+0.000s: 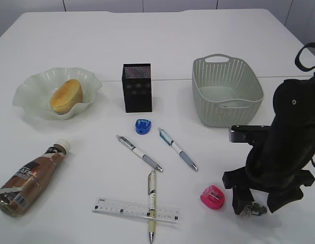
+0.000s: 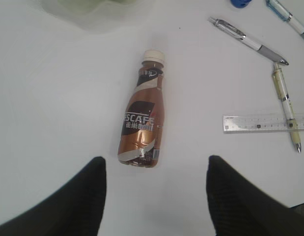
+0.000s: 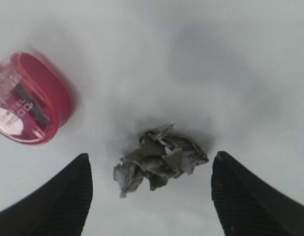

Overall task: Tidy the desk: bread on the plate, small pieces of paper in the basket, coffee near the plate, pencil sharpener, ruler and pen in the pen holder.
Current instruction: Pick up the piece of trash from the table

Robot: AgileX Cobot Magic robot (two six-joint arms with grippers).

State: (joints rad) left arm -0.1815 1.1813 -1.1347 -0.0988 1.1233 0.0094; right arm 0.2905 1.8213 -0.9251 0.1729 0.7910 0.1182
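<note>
My right gripper [image 1: 250, 202] [image 3: 151, 164] is open and low over the table, its fingers either side of a crumpled paper scrap [image 1: 254, 210] [image 3: 160, 155] without touching it. A pink pencil sharpener [image 1: 213, 196] [image 3: 29, 101] lies just left of it. My left gripper [image 2: 156, 194] is open and empty, above the lying coffee bottle [image 1: 29, 178] [image 2: 143, 118]. The bread [image 1: 65, 95] sits on the wavy plate [image 1: 30, 86]. A blue sharpener [image 1: 143, 126], three pens [image 1: 139, 152] [image 1: 177, 149] [image 1: 152, 206] and a clear ruler [image 1: 136, 210] lie in front of the black pen holder [image 1: 137, 87].
The grey basket [image 1: 226, 91] stands at the back right, behind the right arm. One pen lies across the ruler. The left arm is out of the exterior view.
</note>
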